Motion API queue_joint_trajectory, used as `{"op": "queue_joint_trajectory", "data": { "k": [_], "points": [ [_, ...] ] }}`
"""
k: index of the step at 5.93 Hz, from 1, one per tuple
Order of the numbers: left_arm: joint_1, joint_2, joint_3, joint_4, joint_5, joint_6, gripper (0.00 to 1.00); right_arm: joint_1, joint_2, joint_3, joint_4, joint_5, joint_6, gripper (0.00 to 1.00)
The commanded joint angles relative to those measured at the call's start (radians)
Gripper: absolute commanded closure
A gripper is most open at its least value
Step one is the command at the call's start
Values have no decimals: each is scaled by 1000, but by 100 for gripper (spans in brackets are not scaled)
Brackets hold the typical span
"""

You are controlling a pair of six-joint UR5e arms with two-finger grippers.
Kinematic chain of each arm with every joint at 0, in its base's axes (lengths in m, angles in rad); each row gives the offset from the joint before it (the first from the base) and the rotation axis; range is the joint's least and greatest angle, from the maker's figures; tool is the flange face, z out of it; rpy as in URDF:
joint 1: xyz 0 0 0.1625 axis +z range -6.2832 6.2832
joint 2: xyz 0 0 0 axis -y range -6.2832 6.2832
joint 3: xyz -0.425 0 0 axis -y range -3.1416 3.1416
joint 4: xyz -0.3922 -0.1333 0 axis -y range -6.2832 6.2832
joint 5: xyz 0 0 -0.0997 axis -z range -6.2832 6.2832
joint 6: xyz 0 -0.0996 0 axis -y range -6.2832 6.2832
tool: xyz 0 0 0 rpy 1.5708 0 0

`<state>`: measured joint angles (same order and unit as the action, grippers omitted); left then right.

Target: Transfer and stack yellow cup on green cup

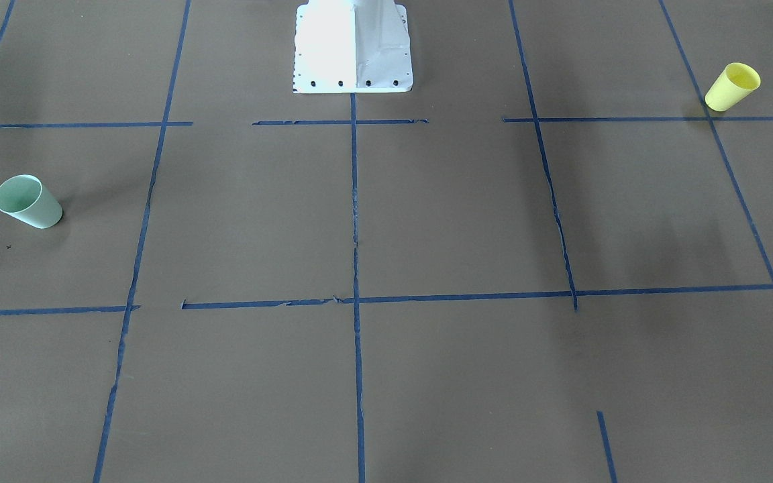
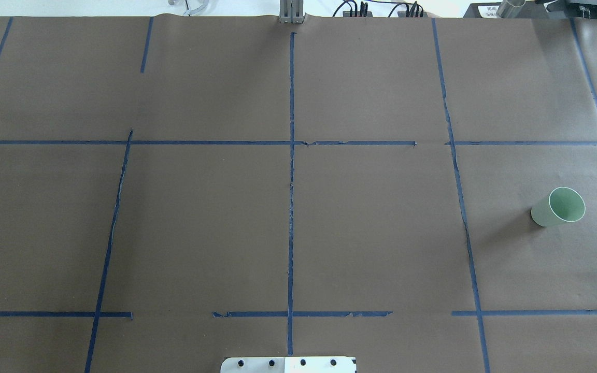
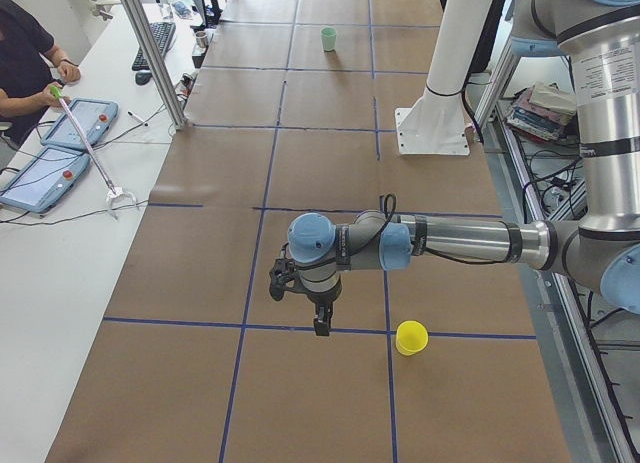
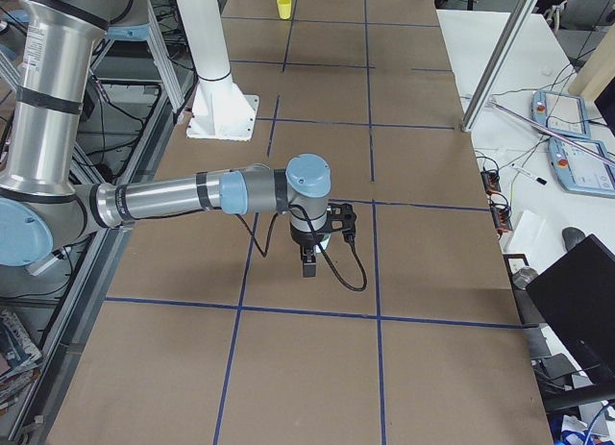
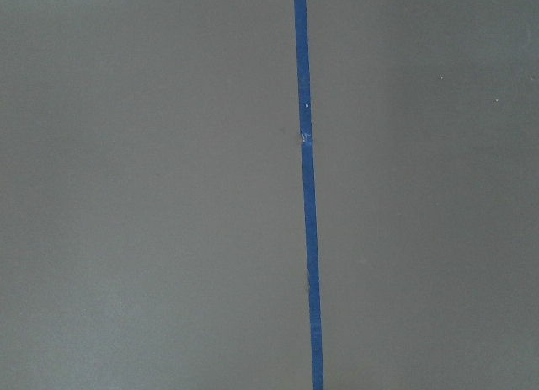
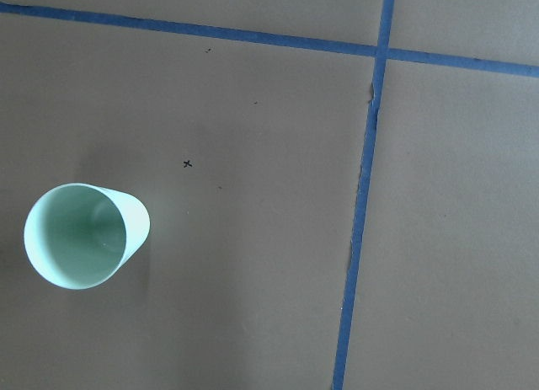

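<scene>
The left hand (image 3: 319,319) hangs near the yellow cup (image 3: 410,337), the right hand (image 4: 308,263) near the green cup (image 2: 558,207), far apart on the blue-taped brown worktop (image 2: 371,233); both hands are wide open.

Table (image 2: 200,233) covered in brown paper, marked into squares by blue tape (image 2: 291,207). Two tablets (image 3: 80,123) laid on white side desk (image 3: 60,283); person (image 3: 20,58) seated there, keyboard (image 3: 158,43) placed beyond.
</scene>
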<state>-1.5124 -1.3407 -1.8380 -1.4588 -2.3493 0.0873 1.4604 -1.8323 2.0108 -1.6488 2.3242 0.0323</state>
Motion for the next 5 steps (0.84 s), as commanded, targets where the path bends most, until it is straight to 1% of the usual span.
{"op": "queue_joint_trajectory", "data": {
  "k": [1,2,4,5],
  "points": [
    [29,26,-6,-52,8,67,0,-12,2,0,1,3,1,0],
    [58,28,-6,-49,14,69,0,-24,7,0,3,-2,1,0],
    [58,28,-4,-49,13,66,0,-44,7,2,3,-5,8,0],
    [58,22,-6,-48,7,63,0,-45,7,2,4,7,8,0]
  ]
}}
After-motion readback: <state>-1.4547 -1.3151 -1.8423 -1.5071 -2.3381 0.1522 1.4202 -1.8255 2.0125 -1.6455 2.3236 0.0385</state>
